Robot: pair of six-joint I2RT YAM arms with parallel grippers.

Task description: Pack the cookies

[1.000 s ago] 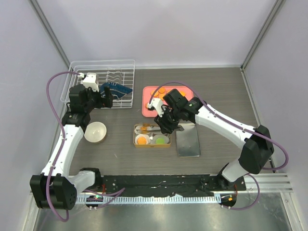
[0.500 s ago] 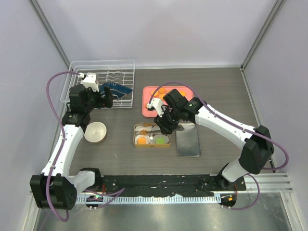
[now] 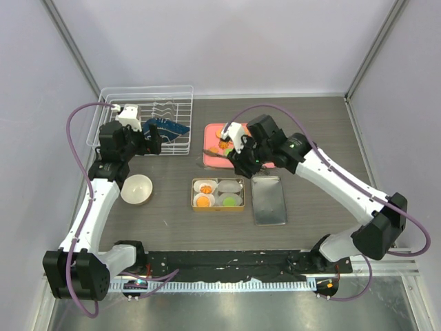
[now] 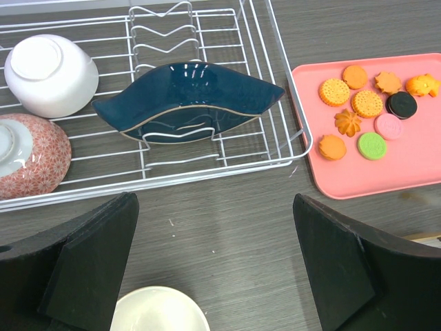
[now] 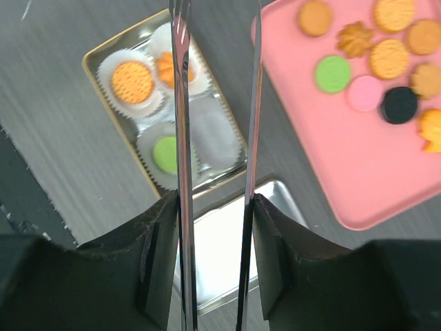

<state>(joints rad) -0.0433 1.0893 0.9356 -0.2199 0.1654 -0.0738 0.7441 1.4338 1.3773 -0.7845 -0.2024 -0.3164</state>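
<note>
Pink plastic tray [image 3: 212, 131] is where the right tool [image 3: 236, 157] hangs now in the top view. It has swung off the gold rectangular tin [image 3: 193, 195] toward 12 o'clock. It's clamped on long metal tongs [image 3: 213, 154], tips apart, nothing in them. Left tool [image 3: 156, 140] sits out at 9 o'clock by the white wire dish rack [image 3: 180, 103].

Left wrist view: that tool gapes fully, empty. The small round flat cookies [image 4: 372, 103] lie loose on the tray at 2 o'clock.

Right wrist view: three white fluted paper cups [image 5: 108, 69] in the tin hold cookies, two orange and one green. The fourth cup [image 5: 217, 134] is bare. My guess is one drop just landed and it's off to fetch the next.
</note>
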